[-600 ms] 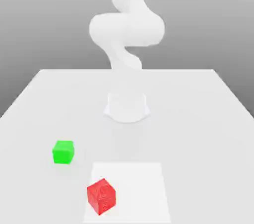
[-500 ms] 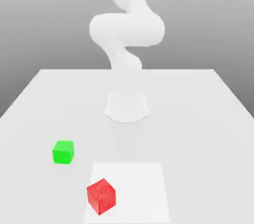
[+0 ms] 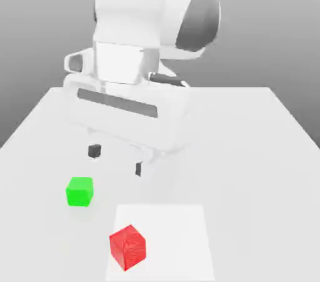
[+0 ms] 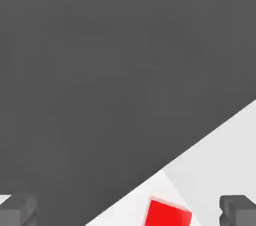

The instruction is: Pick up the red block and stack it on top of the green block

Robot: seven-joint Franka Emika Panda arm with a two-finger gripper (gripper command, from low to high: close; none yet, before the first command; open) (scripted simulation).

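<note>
The red block [image 3: 127, 247] sat on the counter [image 3: 250, 149], turned so that one corner faced the exterior view, with a faint embossed pattern on its faces. It rested on a slightly brighter white square patch [image 3: 175, 237] marked on the counter, close to that patch's edge on the exterior view's left. In the hand view the red block [image 4: 168, 213] appeared as a flat red shape on the pale surface, between the two dark fingertips [image 4: 18, 210].

The green block [image 3: 79, 191] stood apart from the red one, farther back and toward the exterior view's left, off the square patch and flat on the counter. Nothing touched either block.

Above and behind them hung the pincer [image 3: 116, 159], pointing down, its two dark fingertips spread fully wide and holding nothing. One tip hovered just behind the green block; the other hovered farther toward the exterior view's right. Both tips were clear of the counter.

The white hand [image 3: 128, 115] carrying the pincer was broad, with a dark slot across its face, and the bulky white arm [image 3: 156, 12] rose behind it against a plain grey backdrop.
</note>
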